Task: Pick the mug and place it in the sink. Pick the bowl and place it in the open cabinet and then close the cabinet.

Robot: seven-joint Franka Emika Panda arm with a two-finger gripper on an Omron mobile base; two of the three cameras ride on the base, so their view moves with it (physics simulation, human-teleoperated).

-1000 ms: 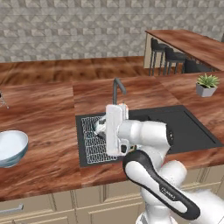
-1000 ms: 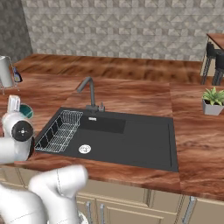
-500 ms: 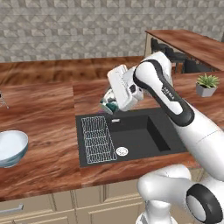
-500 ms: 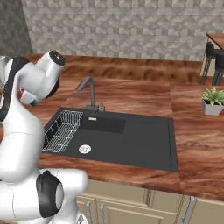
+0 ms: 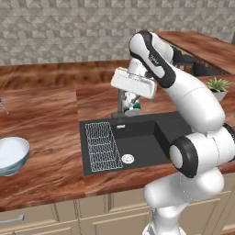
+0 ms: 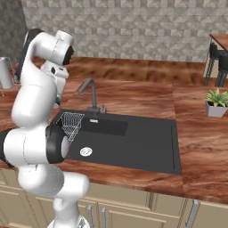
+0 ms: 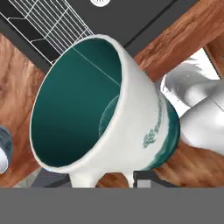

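My gripper [image 5: 131, 102] is shut on the mug [image 5: 133, 109], which hangs just above the sink's [image 5: 137, 142] back edge, beside the faucet [image 5: 120, 103]. Close up, the mug [image 7: 109, 109] is white outside with a teal inside and a teal base, and it is tilted with its mouth toward the camera. The fingertips [image 7: 146, 178] grip it from above near its handle. Under it lie the black basin [image 7: 131, 17] and the white wire rack [image 7: 48, 22]. The large white and pale blue bowl [image 5: 11, 156] sits on the counter at the far left. No open cabinet is in view.
A potted plant [image 5: 218, 87] stands on the counter right of the sink [image 6: 129, 138]. My own arm [image 6: 40, 89] rises left of the faucet [image 6: 91, 91]. A paper towel roll stands at the far left. Low drawer fronts [image 5: 36, 220] run below the counter.
The arm has swung up from low over the wire rack. It now carries the mug high over the sink's back edge by the faucet.
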